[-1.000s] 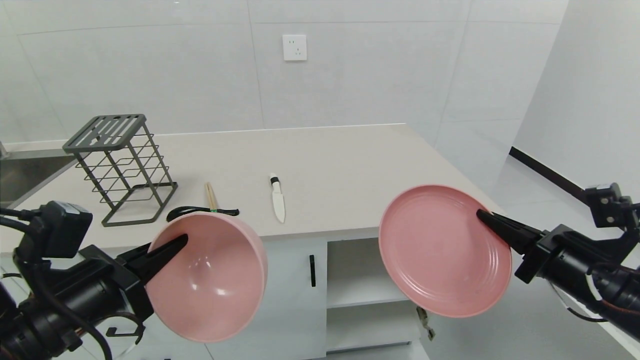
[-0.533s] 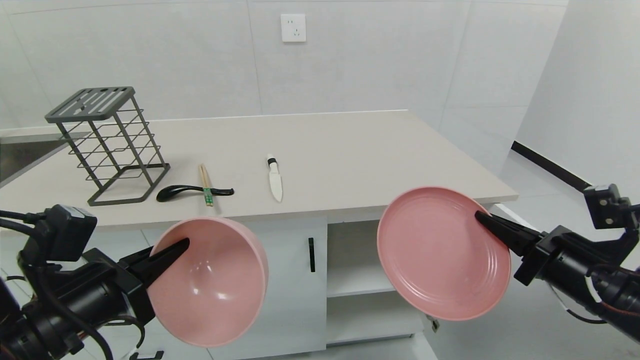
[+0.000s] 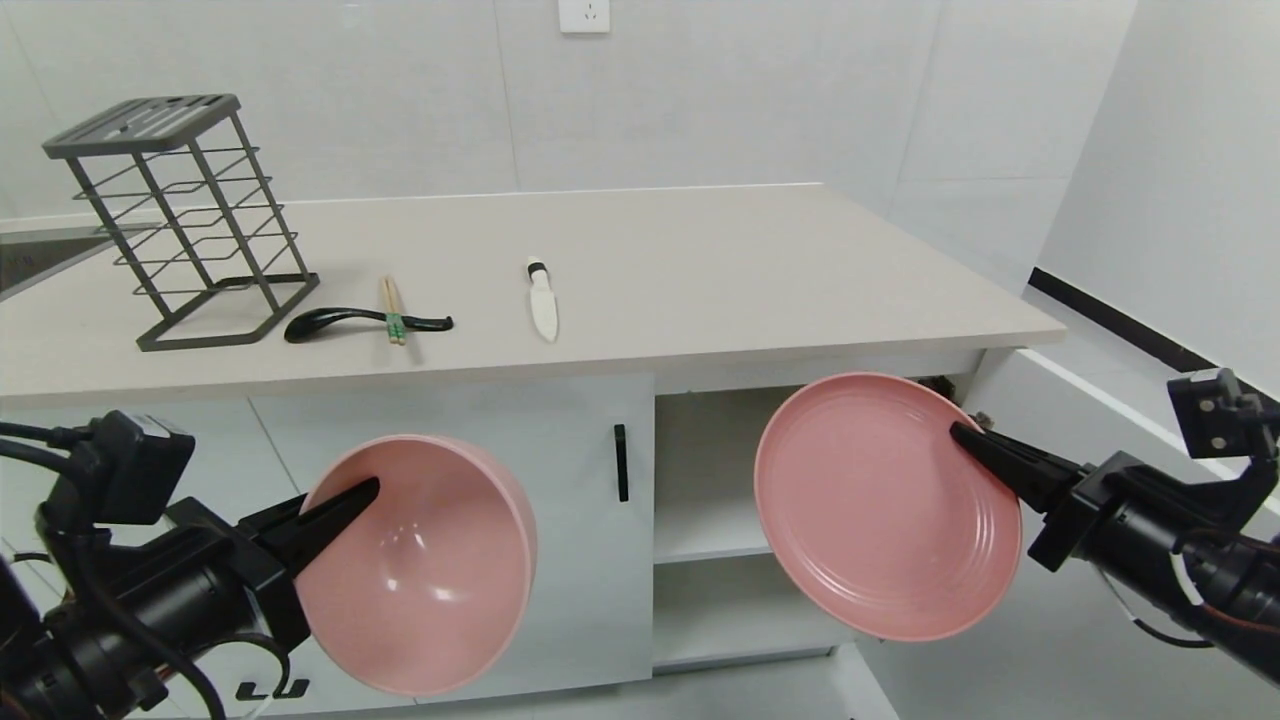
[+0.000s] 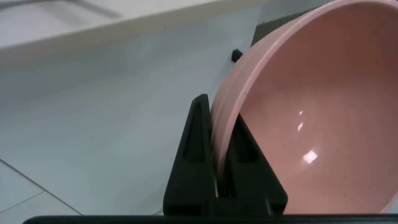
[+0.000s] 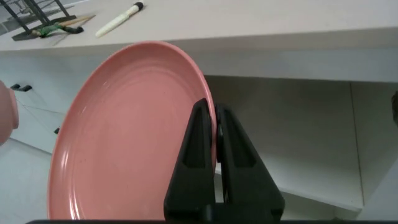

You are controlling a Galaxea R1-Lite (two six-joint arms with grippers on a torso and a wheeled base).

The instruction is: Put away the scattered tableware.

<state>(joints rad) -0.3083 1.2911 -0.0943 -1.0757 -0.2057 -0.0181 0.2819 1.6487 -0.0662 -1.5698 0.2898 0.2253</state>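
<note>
Bowl and plate brought down to shelf height

The camera has dropped: the table (image 3: 700, 270) sits higher in the head view and the open cabinet shelf (image 3: 710, 535) now faces the load. The left gripper (image 3: 372, 486) has its fingers clamped on the pink bowl (image 3: 430, 570) at the rim, and the right gripper (image 3: 955, 430) on the pink plate (image 3: 880, 510), both in the air below the table's front edge. The knife (image 3: 541, 300), spoon (image 3: 320, 322) and chopsticks (image 3: 392, 310) remain on the table.

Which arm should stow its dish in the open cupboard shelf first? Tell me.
Right, probably. The right gripper holds the pink plate directly before the open shelf; the left gripper holds the pink bowl before the closed cabinet door.
</note>
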